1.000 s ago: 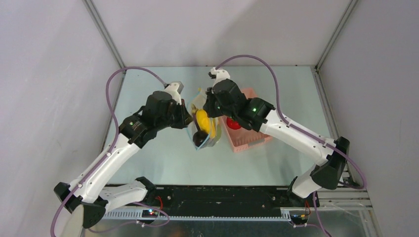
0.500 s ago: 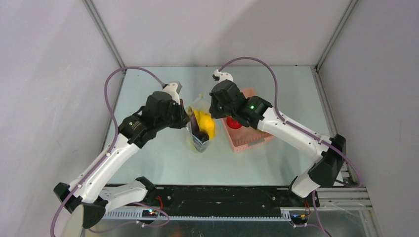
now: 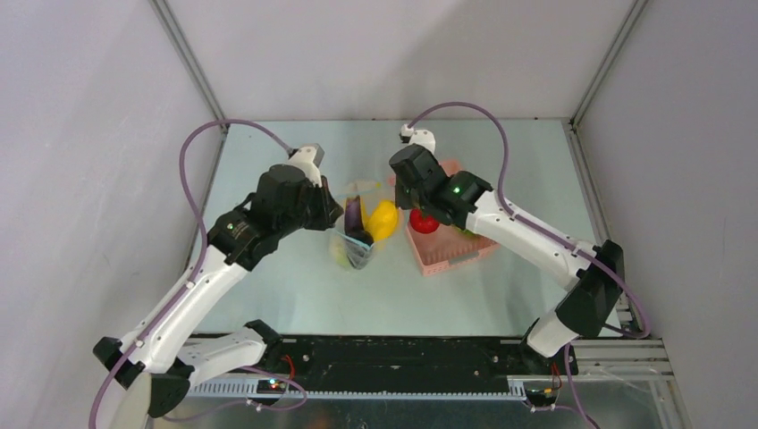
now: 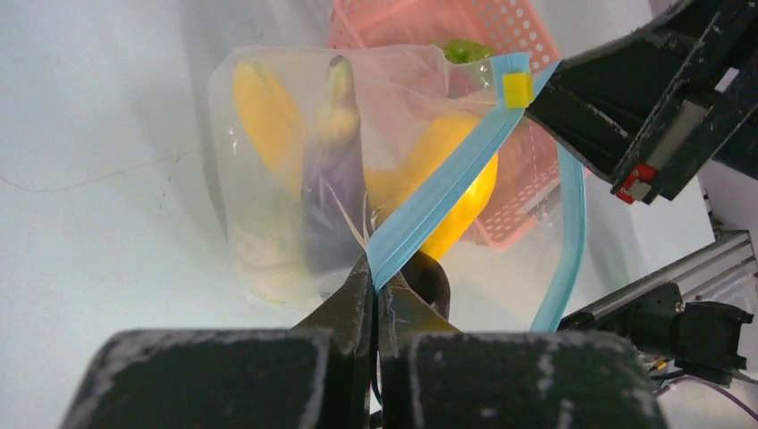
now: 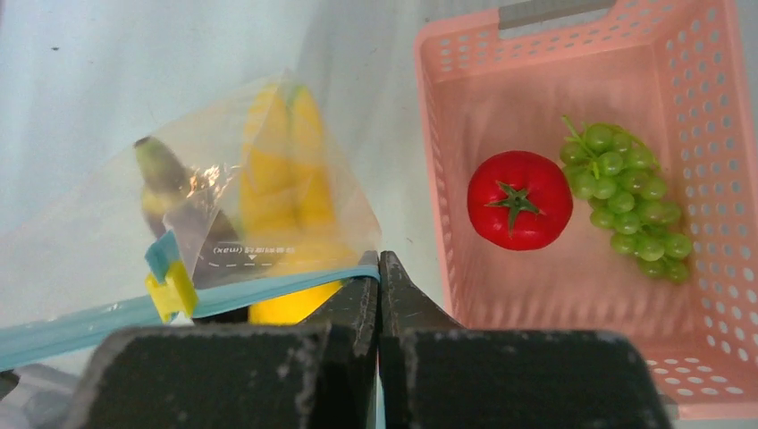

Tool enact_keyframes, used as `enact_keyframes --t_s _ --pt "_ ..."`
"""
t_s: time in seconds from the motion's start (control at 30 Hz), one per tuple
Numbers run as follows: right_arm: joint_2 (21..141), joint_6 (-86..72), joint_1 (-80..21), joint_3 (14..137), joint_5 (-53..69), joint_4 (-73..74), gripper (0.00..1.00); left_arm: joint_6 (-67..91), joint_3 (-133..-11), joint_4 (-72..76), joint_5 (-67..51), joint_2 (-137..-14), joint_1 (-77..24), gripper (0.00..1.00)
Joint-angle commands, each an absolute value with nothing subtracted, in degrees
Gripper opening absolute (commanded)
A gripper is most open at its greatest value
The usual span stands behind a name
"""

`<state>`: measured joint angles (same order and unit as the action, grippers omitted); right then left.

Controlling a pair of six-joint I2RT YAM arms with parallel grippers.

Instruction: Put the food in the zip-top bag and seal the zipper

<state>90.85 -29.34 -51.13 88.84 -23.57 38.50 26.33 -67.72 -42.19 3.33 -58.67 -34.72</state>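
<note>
Both arms have drawn apart over the last second, and the right one has pulled back toward the pink basket [image 3: 451, 261]. The zip-top bag [image 3: 357, 246] now hangs stretched between the left gripper [image 3: 336, 214] and the right gripper [image 3: 399, 200], low over the table [image 3: 295, 295].

From the left wrist, the left gripper is clenched on the light blue zipper [image 4: 447, 192]. The banana [image 4: 264, 116], eggplant [image 4: 331, 152], yellow piece [image 4: 451, 174] and pale green cabbage [image 4: 264, 255] are already inside the bag. A second blue strip loops away to the right, so the mouth looks unsealed.

From the right wrist, the right gripper is pinched shut on the same zipper, farther along than the yellow slider [image 5: 172, 290] (which sits well short of closing anything). The tomato [image 5: 519, 198] and green grapes [image 5: 630, 188] lie in the basket. By my reading, the job is past halfway: two items remain to load, then the seal.
</note>
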Motion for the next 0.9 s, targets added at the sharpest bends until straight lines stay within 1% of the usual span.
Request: enact_keyframes --t_s 0.0,0.17,0.2,0.3,0.37,0.43,0.53,0.6,0.63,0.67,0.7,0.73,0.83,0.87 --pt "87.4 -31.7 -49.0 88.0 -29.7 40.7 0.0 25.2 -70.5 -40.8 11.9 -53.3 -33.2 0.01" --pt "89.4 -29.7 -49.0 87.8 -25.0 39.5 0.0 26.1 -70.0 -39.8 13.7 -50.1 -30.8 0.03" --pt "89.9 -28.7 -49.4 87.7 -24.3 39.0 0.0 26.4 -69.6 -39.2 13.1 -49.8 -30.6 0.05" --pt "90.6 -27.2 -50.0 87.8 -21.9 36.9 0.0 27.2 -67.5 -36.2 7.7 -50.2 -30.2 0.08" --pt "91.0 -27.0 -50.0 87.8 -20.9 36.5 0.0 27.5 -67.8 -36.4 3.6 -53.1 -30.2 0.06" --pt "91.1 -27.0 -49.7 87.6 -20.5 36.7 0.04 27.6 -69.2 -38.1 1.4 -56.5 -30.2 0.02" --pt "90.7 -26.5 -49.0 86.2 -17.5 35.6 0.07 27.7 -70.0 -39.3 0.5 -59.6 -30.2 0.0" --pt "90.1 -25.8 -48.6 85.3 -14.7 34.2 0.14 28.2 -69.0 -38.2 -0.3 -59.7 -30.2 0.0" --pt "89.6 -25.6 -48.6 85.2 -13.9 34.0 0.22 28.4 -68.5 -37.8 -0.9 -59.7 -30.2 0.0" --pt "89.4 -25.4 -48.6 85.0 -12.4 33.7 0.28 28.4 -68.3 -37.7 -0.9 -59.6 -30.2 0.0" --pt "88.5 -25.0 -48.8 84.7 -11.7 33.5 0.41 28.4 -68.3 -37.7 -0.5 -59.6 -30.2 0.0" --pt "87.9 -24.7 -48.9 84.5 -10.2 32.7 0.5 28.4 -68.3 -37.8 -0.3 -59.6 -30.2 0.0" --pt "83.9 -24.2 -49.2 82.7 -8.1 30.4 0.62 28.3 -68.3 -38.1 1.4 -59.7 -30.2 0.0" --pt "82.0 -24.6 -49.2 82.4 -8.1 29.9 0.71 28.3 -68.3 -38.2 1.5 -59.8 -30.2 0.0"
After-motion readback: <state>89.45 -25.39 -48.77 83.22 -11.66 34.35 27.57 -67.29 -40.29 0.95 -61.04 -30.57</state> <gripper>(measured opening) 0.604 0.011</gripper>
